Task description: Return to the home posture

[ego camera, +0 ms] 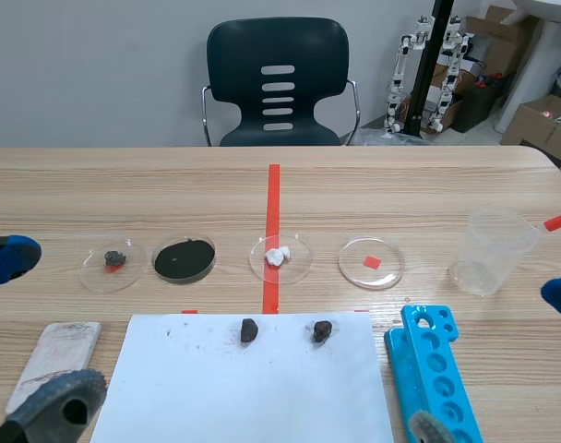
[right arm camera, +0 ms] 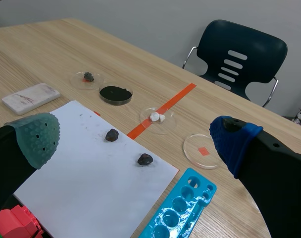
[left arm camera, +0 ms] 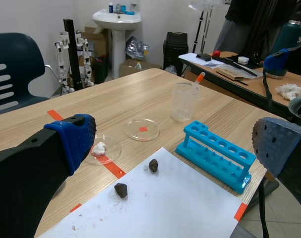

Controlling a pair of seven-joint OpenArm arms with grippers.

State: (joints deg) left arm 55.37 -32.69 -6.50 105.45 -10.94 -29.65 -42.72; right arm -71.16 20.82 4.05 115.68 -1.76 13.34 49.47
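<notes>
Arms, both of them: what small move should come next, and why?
Probably hold both still at home: the left tool and right tool are open and empty, apart from the rocks and rack.

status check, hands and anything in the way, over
Left hand open, empty. Right hand open, empty. Both at the table's near side. Blue tube rack close ahead of Right hand.
</notes>
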